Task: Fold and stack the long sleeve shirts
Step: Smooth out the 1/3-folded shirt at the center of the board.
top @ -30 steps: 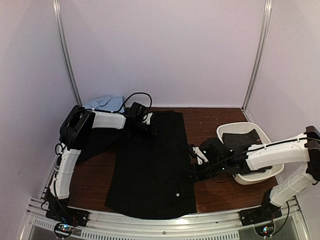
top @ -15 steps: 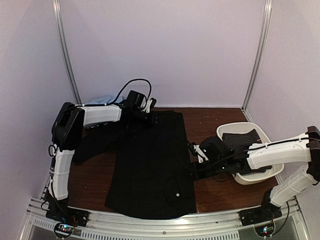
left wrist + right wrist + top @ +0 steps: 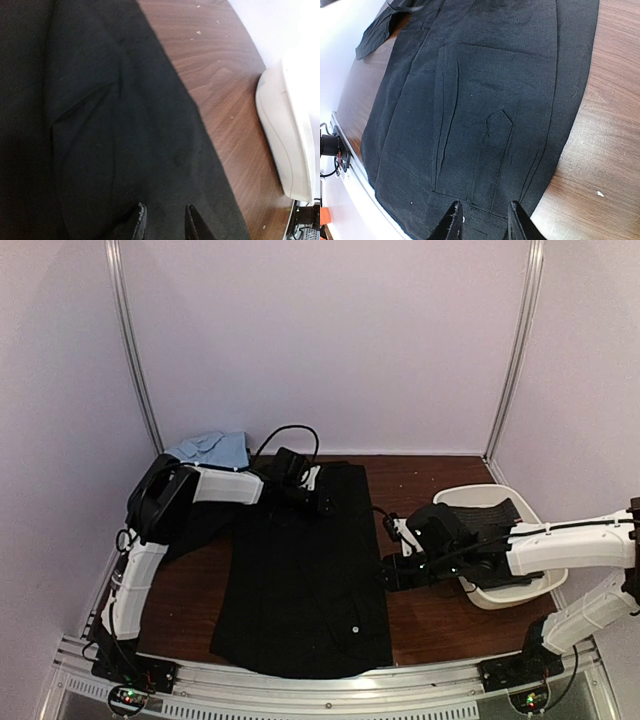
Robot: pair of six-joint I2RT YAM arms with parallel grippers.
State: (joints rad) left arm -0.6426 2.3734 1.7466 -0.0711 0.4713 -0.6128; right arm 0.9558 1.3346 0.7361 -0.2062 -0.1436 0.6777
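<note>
1. On the bench (image 3: 425,480), centre, the black long sleeve shirt (image 3: 300,580) is lying flat. Its collar end is pointing far and its hem is sitting near the arm bases. One sleeve (image 3: 190,530) is trailing out left under the left arm.
2. Left hand (image 3: 312,502) is sitting over the far end of the shirt. Wrist view: left hand (image 3: 164,212) is showing fingers narrowly spread, the cloth between them is looking flat, and I'm not seeing a pinch.
3. Right hand (image 3: 385,575) is working at the shirt's right edge, about mid-length. Wrist view: right hand (image 3: 482,210) is likewise slightly spread over the cloth just inside that edge, gripping nothing that I can make out.
4. Another dark folded shirt (image 3: 485,515) is sitting in the white tub (image 3: 497,600) on the right. A blue cloth (image 3: 210,448) is lying in the far-left corner, off task.
5. My read: both hands are setting up a lengthwise fold of the flat shirt, and the stacking is coming later.
6. Doing it well:
   - Pinching the same side line with both hands, and biting deep enough that the cloth isn't slipping.
   - Lifting low and travelling in parallel, keeping the span between the hands taut.
   - Bringing the loose sleeve in so it isn't sticking out of the fold.
7. Risk: uneven grips or one hand leading would be skewing the crease and bunching the panel.
</note>
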